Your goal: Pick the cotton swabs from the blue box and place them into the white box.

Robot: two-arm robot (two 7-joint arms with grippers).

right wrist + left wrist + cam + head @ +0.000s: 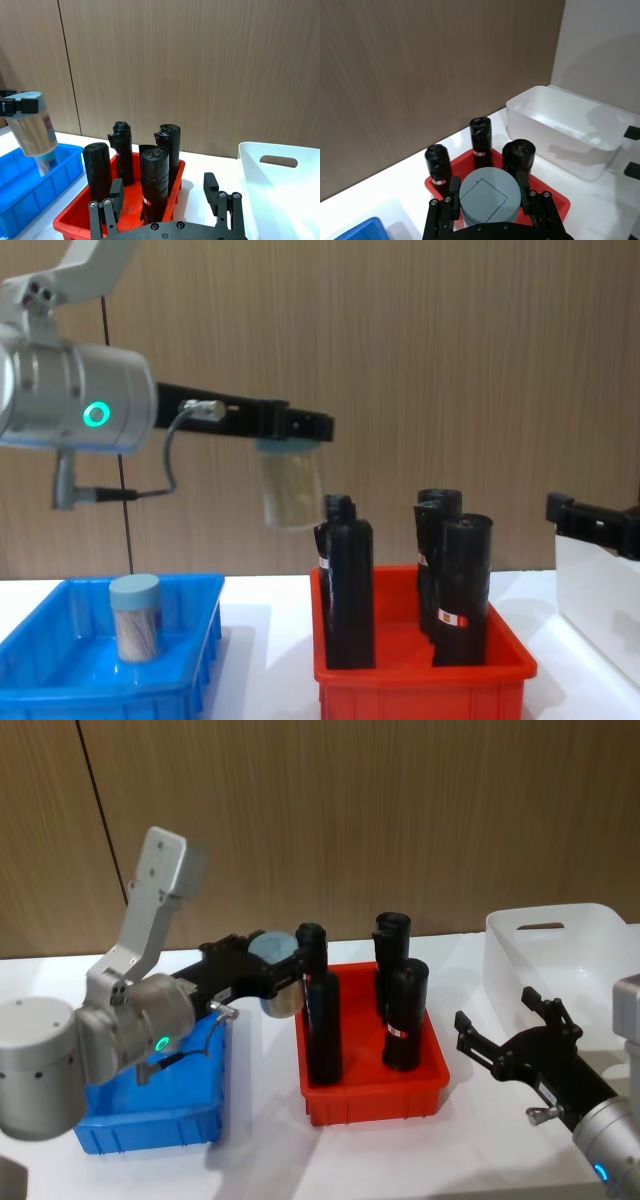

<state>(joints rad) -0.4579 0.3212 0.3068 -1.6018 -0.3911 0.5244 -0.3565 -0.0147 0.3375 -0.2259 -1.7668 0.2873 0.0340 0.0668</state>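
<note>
Grey-lidded cotton swabs (290, 490) sit gripped in left tool (490, 191); right tool (497, 1008) wide; bag roll labels (452, 621) illegible.

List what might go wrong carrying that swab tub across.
The left pincer grips the clear, grey-lidded cotton swab tub near its top, tilted; it may slip. Its base hangs below the tops of the tall black bag rolls in the red plastic bin, so it may clip one. The open right pincer beside the white plastic box could block the drop.
</note>
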